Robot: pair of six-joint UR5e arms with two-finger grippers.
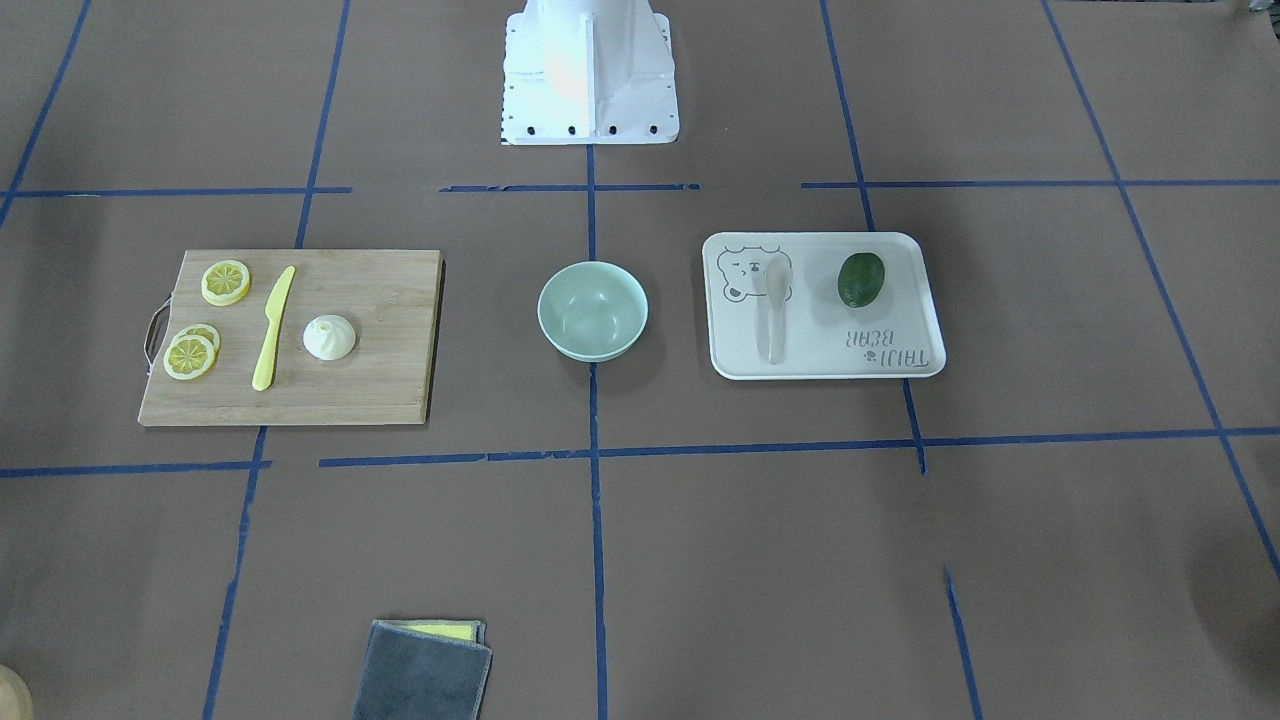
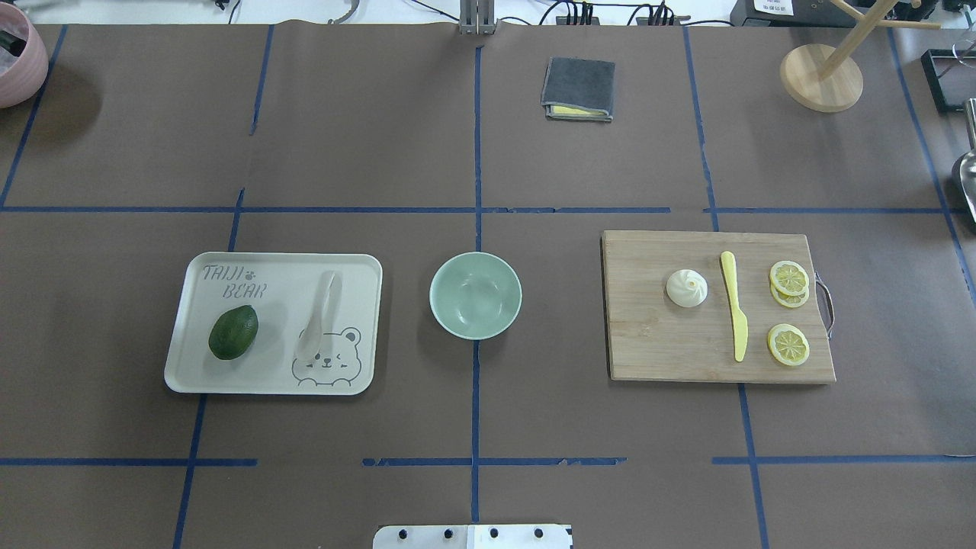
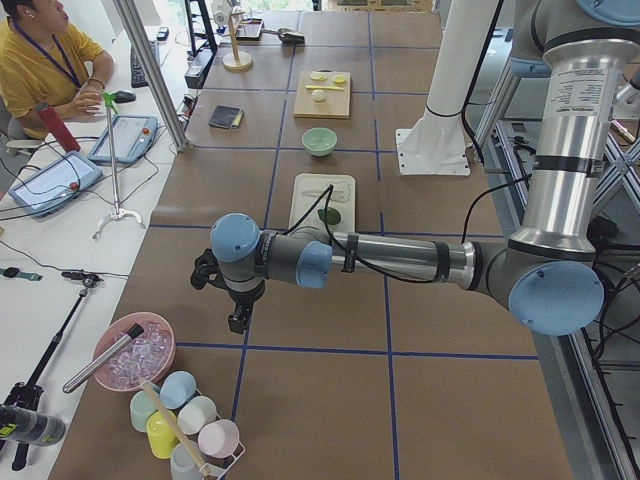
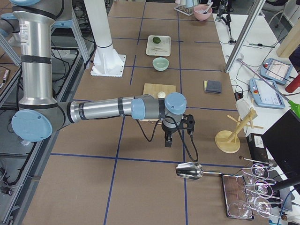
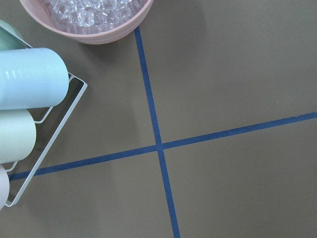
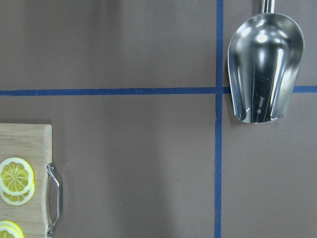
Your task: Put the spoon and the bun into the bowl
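Note:
The pale mint-green bowl (image 2: 475, 295) stands at the table's middle, also in the front-facing view (image 1: 592, 310). The off-white spoon (image 2: 320, 316) lies on a white bear tray (image 2: 362, 267) to the bowl's left. The white pleated bun (image 2: 686, 288) sits on a wooden cutting board (image 2: 656, 343) to the bowl's right. My left gripper (image 3: 235, 322) hangs over the table's far left end, far from the tray. My right gripper (image 4: 168, 142) hangs beyond the board at the right end. Both are open.
A dark green avocado (image 2: 233, 332) shares the tray. A yellow knife (image 2: 734, 305) and lemon slices (image 2: 788, 276) share the board. A grey cloth (image 2: 578, 88) and wooden stand (image 2: 822, 76) lie far back. A metal scoop (image 6: 265, 64), pink ice bowl (image 5: 86, 17) and cup rack (image 5: 25, 99) sit at the ends.

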